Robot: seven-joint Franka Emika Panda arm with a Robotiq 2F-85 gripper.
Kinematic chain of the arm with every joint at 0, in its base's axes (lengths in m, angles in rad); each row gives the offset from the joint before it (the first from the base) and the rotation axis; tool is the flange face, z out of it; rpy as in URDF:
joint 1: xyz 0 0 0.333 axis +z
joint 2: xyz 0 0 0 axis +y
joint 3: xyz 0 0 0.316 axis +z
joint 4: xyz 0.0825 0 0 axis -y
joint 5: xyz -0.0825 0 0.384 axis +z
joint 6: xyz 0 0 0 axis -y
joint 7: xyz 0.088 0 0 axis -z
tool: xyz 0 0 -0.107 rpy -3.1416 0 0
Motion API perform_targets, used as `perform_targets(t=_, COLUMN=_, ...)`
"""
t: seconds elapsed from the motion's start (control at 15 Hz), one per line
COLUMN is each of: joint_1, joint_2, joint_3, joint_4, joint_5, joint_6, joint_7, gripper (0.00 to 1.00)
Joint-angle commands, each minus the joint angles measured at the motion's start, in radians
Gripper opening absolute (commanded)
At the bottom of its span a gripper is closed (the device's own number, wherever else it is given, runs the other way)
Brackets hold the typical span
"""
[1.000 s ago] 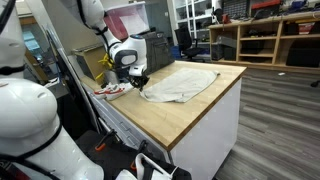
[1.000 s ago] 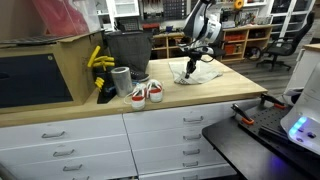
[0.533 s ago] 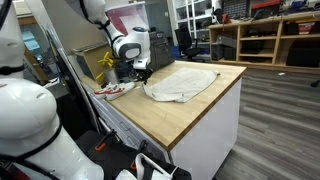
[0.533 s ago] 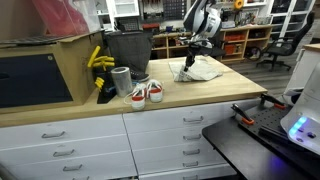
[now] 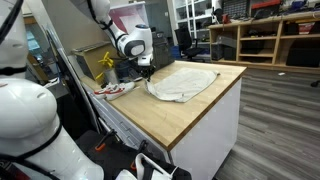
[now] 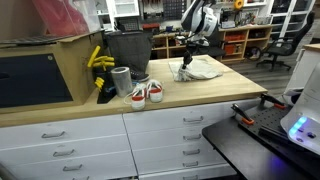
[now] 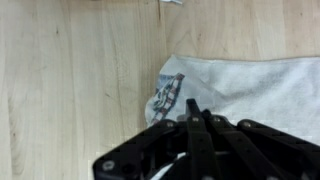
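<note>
- The cloth (image 5: 185, 82) is a pale, off-white piece of fabric, rumpled and lying mostly flat on the light wooden worktop (image 5: 195, 125).
- One end is gathered into a narrow strip and drawn up off the wood, pinched in the closed pincer (image 6: 186, 61).
- In the wrist view a dark printed patch (image 7: 167, 97) shows by its folded-over corner.
</note>
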Motion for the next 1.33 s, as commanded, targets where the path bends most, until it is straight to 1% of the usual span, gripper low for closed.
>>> perform_targets(t=0.0, joint_1=0.013, joint_2=0.064, joint_3=-0.030, joint_4=0.106, joint_5=-0.078, joint_6=-0.051, joint_7=0.072, gripper=0.01)
perform_targets(t=0.33, joint_1=0.014, joint_2=0.135, joint_3=-0.042, joint_4=0.229, joint_5=-0.167, joint_6=-0.110, joint_7=0.109, gripper=0.01)
perform_targets(t=0.53, joint_1=0.022, joint_2=0.172, joint_3=-0.050, joint_4=0.299, joint_5=-0.209, joint_6=-0.126, joint_7=0.123, gripper=0.01)
perform_targets(t=1.0, joint_1=0.063, joint_2=0.240, joint_3=-0.082, joint_4=0.410, joint_5=-0.293, joint_6=-0.102, joint_7=0.141, gripper=0.01)
perform_targets(t=1.27, joint_1=0.087, joint_2=0.285, joint_3=-0.111, joint_4=0.481, joint_5=-0.346, joint_6=-0.109, joint_7=0.182, gripper=0.01)
